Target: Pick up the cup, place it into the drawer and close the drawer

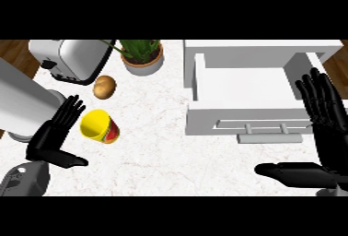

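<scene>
Okay, we are seeing the cup standing upright on the white marble surface, yellow with a red band, its mouth facing up. We are noting the left hand just beside the cup on its left, fingers straight and spread, thumb sticking out low toward the right, gripping nothing; we cannot tell whether the fingertips are touching the cup. The right hand is showing at the right edge, fingers straight and up, thumb reaching left along the surface, also holding nothing. The drawer is standing pulled open, white, with its handle on the near front panel. Behind the cup we are seeing a potato, a toaster and a potted plant. A large grey cylinder is standing at the left edge.
</scene>
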You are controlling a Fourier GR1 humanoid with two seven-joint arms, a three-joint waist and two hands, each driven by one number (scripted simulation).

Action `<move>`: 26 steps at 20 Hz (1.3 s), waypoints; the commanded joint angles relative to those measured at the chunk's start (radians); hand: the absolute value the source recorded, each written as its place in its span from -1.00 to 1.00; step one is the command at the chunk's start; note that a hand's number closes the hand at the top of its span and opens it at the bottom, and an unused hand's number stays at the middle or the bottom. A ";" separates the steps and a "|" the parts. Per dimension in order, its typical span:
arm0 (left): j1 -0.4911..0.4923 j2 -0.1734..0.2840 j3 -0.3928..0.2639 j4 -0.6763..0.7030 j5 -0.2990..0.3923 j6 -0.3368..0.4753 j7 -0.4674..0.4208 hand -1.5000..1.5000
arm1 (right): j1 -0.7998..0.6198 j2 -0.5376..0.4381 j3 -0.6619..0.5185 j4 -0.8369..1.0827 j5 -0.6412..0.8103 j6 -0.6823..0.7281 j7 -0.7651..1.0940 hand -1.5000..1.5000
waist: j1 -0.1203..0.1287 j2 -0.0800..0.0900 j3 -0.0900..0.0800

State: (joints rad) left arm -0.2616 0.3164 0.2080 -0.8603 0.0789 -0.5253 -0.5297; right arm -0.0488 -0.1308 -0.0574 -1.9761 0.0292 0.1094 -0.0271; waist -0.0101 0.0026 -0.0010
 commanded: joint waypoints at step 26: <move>-0.241 0.021 0.000 0.656 -0.160 0.036 -0.502 -1.00 | -0.016 -0.008 -0.015 0.016 -0.032 0.050 -0.004 -1.00 | -0.028 0.013 -0.004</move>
State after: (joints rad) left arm -0.4971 0.3467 0.2075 -0.2329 -0.0782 -0.3944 -0.9169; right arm -0.0771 -0.1358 -0.0683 -1.9659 0.0025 0.1501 -0.0191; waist -0.0358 0.0148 -0.0053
